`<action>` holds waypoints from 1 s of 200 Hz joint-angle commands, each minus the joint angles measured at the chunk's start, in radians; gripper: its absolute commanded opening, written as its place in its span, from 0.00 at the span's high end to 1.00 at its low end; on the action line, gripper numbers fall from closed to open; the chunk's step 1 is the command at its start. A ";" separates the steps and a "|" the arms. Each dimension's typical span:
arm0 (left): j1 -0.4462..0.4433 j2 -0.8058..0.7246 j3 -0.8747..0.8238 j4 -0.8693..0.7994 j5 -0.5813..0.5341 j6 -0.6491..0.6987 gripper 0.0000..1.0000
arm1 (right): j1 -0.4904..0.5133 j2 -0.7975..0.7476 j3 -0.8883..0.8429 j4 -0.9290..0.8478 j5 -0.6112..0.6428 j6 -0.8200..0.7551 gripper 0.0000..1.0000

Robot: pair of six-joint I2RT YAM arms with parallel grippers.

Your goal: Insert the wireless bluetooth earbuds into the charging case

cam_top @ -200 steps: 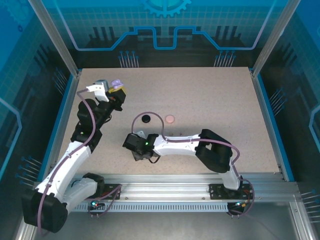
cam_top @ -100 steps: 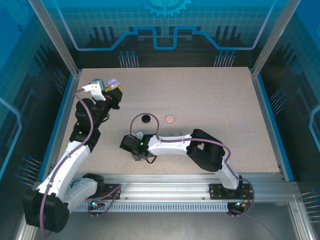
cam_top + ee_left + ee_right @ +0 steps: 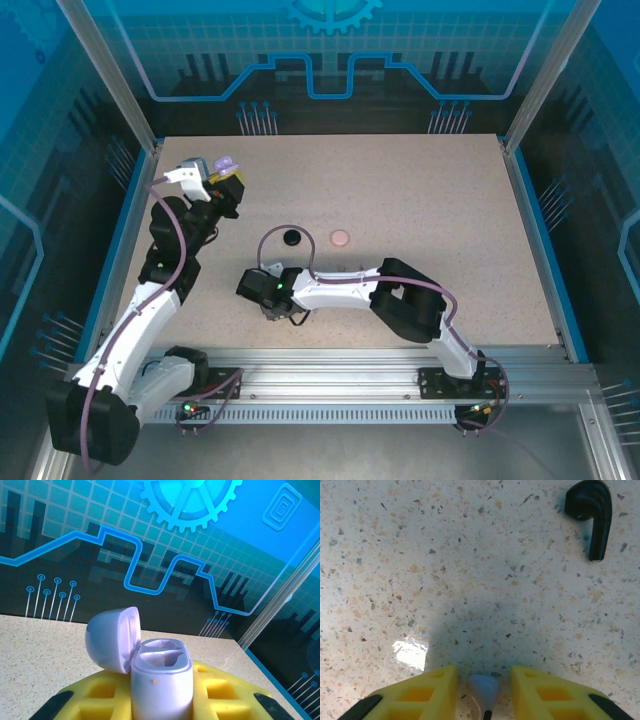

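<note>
1. The right gripper (image 3: 482, 672) hangs low over the speckled table (image 3: 420, 555). Its yellow fingers (image 3: 427, 692) stand on either side of a pale purple earbud (image 3: 484, 689). A sliver of gap shows on each side, so the jaws are open around the earbud and not yet pinching it.
2. The earbud lies flat on the table, centred between the fingers, with its wider end away from the wrist and its dark stem tip towards it. Centred this way, the jaws would likely meet both of its sides together.
3. A black earbud (image 3: 592, 512) lies on its side well apart, at the far right of the wrist view and clear of the jaws.
4. The left gripper (image 3: 161, 695) is clamped on the purple charging case (image 3: 162, 672). It holds the case upright above the table's far left corner (image 3: 230, 163).
5. The case's lid (image 3: 112, 637) is hinged back and its two wells face up, seemingly so the case can receive an earbud from above.
6. A black round case (image 3: 292, 237) and a pink round case (image 3: 341, 238) sit near each other mid-table, untouched.
7. The colours suggest this earbud belongs in the purple case. It is small and smooth, so an off-centre pinch could flick it away.
</note>
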 commanded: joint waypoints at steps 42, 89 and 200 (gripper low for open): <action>0.012 0.000 0.005 0.046 0.030 -0.023 1.00 | -0.001 0.038 0.017 -0.020 0.004 0.023 0.75; 0.012 0.003 0.004 0.048 0.039 -0.027 1.00 | 0.005 0.017 0.000 0.000 0.007 0.022 0.82; 0.010 -0.013 -0.091 0.190 0.133 -0.044 1.00 | -0.074 -0.309 -0.159 0.078 0.071 -0.110 0.85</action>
